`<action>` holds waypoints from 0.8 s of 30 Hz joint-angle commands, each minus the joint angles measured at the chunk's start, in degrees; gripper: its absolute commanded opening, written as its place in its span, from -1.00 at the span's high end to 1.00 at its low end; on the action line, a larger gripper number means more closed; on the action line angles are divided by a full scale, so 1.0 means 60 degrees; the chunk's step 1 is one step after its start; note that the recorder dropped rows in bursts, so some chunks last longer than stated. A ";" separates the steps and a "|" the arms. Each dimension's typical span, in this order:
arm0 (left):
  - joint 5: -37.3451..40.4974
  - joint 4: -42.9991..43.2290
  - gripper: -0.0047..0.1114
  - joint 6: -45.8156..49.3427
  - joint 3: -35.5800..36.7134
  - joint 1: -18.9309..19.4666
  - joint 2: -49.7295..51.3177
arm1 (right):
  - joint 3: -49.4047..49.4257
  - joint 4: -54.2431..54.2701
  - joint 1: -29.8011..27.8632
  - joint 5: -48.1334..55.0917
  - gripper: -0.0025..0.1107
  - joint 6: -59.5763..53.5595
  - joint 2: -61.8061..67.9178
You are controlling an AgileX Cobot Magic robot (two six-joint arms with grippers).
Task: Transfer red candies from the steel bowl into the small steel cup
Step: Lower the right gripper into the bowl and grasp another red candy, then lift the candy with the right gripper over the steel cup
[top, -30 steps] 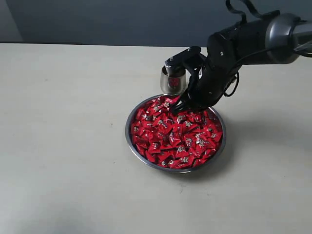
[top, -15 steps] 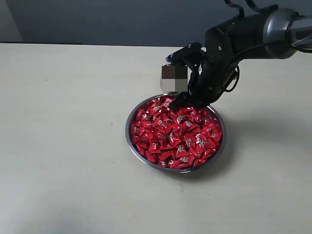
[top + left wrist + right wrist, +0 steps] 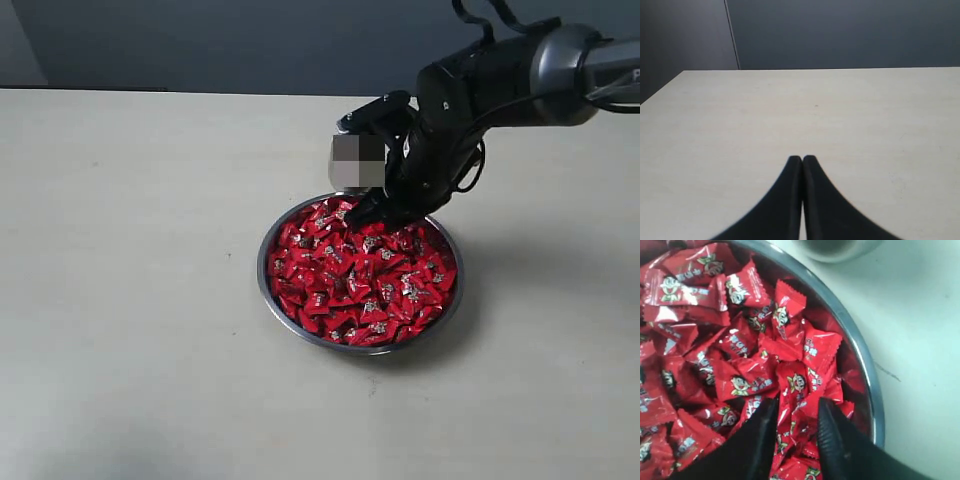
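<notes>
The steel bowl [image 3: 268, 290] sits mid-table, heaped with red candies [image 3: 350, 275]. Behind its far rim stands the small steel cup [image 3: 356, 163], blurred in the exterior view; its base shows in the right wrist view as the small steel cup [image 3: 835, 247]. My right gripper [image 3: 366, 214] reaches down into the bowl's far side, close to the cup. In the right wrist view the right gripper [image 3: 797, 412] has its fingers narrowly apart, among the red candies [image 3: 799, 386] beside the bowl rim [image 3: 867, 370]. My left gripper [image 3: 802, 159] is shut and holds nothing.
The pale table [image 3: 130, 250] spreads round the bowl. The right arm [image 3: 500, 80] hangs over the back right. Only bare tabletop [image 3: 815, 105] and a dark wall appear in the left wrist view.
The right arm has barely moved, its fingertips staying at the candy pile's far edge. The bowl has not moved.
</notes>
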 commanded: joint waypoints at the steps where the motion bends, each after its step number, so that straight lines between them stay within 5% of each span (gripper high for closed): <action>1: -0.0017 0.0011 0.91 -0.0024 0.0036 0.0008 -0.0043 | -0.0050 -0.0069 -0.0034 -0.0252 0.45 0.0107 0.0325; 24: -0.0017 0.0011 0.91 -0.0024 0.0036 0.0008 -0.0043 | -0.0050 -0.0712 -0.0034 -0.0147 0.45 0.0794 0.0440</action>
